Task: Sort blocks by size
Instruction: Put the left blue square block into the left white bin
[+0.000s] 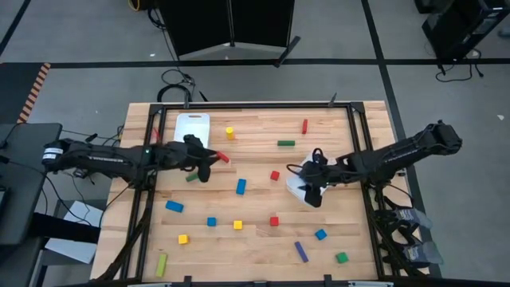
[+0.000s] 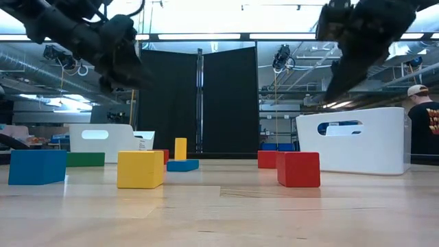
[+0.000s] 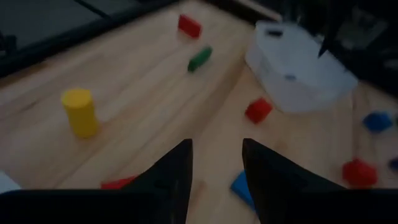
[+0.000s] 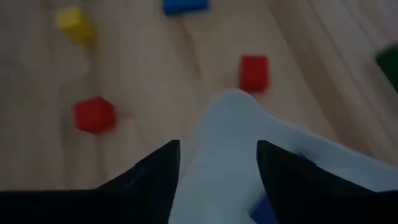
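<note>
Low view gives me a yellow cube (image 2: 140, 169) and a red cube (image 2: 298, 169) nearest, blocks scattered across the table (image 1: 255, 239) behind them. Further in, my right gripper (image 4: 217, 163) hangs with fingers parted over a white bin (image 1: 301, 186) holding a blue piece. My left gripper (image 3: 216, 163), parted and empty, hovers above the boards near a second white bin (image 1: 192, 127) at the far edge.

Wooden table (image 1: 263, 239): scattered blocks (image 1: 240, 186), two white bins (image 1: 192, 127).
</note>
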